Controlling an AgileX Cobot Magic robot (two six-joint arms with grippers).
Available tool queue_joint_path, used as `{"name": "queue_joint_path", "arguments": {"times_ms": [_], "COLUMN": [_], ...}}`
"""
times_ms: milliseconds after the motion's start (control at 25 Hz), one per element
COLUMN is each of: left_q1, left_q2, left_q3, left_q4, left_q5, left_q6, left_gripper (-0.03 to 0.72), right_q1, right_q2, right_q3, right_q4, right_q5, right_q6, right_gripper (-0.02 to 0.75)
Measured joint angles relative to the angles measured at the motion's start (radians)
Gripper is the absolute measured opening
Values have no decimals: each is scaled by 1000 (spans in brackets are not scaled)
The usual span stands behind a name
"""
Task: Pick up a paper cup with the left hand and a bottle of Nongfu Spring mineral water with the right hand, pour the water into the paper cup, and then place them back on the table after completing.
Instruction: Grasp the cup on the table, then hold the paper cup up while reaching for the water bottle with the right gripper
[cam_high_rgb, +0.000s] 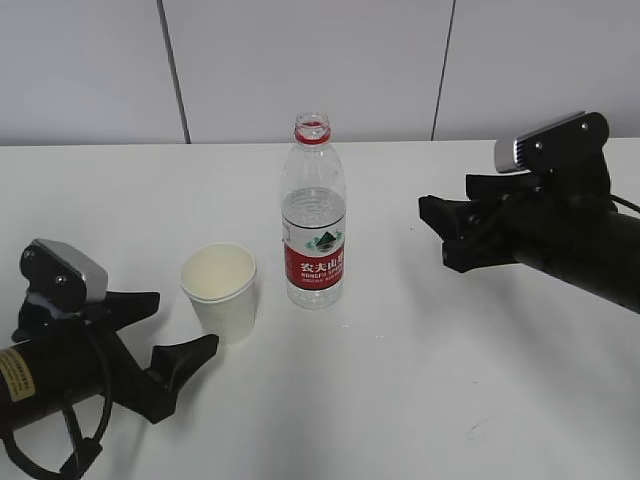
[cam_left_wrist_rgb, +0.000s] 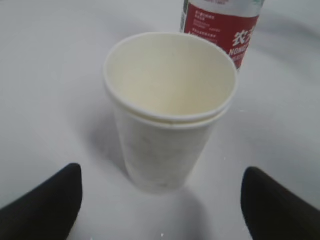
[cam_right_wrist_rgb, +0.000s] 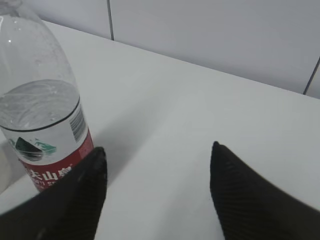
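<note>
Exterior view takes in the whole table (cam_high_rgb: 420, 400): the cup (cam_high_rgb: 221, 290) stands upright just left of the uncapped bottle (cam_high_rgb: 314, 215), the left tool (cam_high_rgb: 160, 345) lies low beside the cup with jaws spread, and the right tool (cam_high_rgb: 440, 232) hovers well right of the bottle, jaws apart. Only the left wrist view shows that the cup (cam_left_wrist_rgb: 170, 110) is two nested cups, empty, between spread fingers (cam_left_wrist_rgb: 45, 200). The right wrist view alone shows the water (cam_right_wrist_rgb: 37, 105) level just above the red label's barcode, the bottle (cam_right_wrist_rgb: 40, 100) at the left, outside the parted fingers (cam_right_wrist_rgb: 250, 195). The label carries white Chinese characters and "NONG…".
</note>
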Motion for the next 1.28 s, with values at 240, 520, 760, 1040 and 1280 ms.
{"name": "queue_joint_path", "arguments": {"times_ms": [240,520,760,1040,1280], "left_q1": [0,0,0,0,0], "left_q2": [63,98,106,106,106], "left_q3": [-89,-162,-181,-181,-181], "left_q4": [61,70,73,72,67], "left_q5": [-2,-1,-1,-1,-3], "left_q6": [-21,-34,-34,-34,-34], "left_gripper": [600,591,587,496,436], "right_q1": [0,0,0,0,0], "right_q2": [1,44,113,243,371], "right_q3": [0,0,0,0,-44], "right_q4": [0,0,-11,-70,-106], "right_q5": [-26,-56,-194,-335,-404], "right_q6": [0,0,0,-11,-46], "right_gripper": [482,482,482,482,482]}}
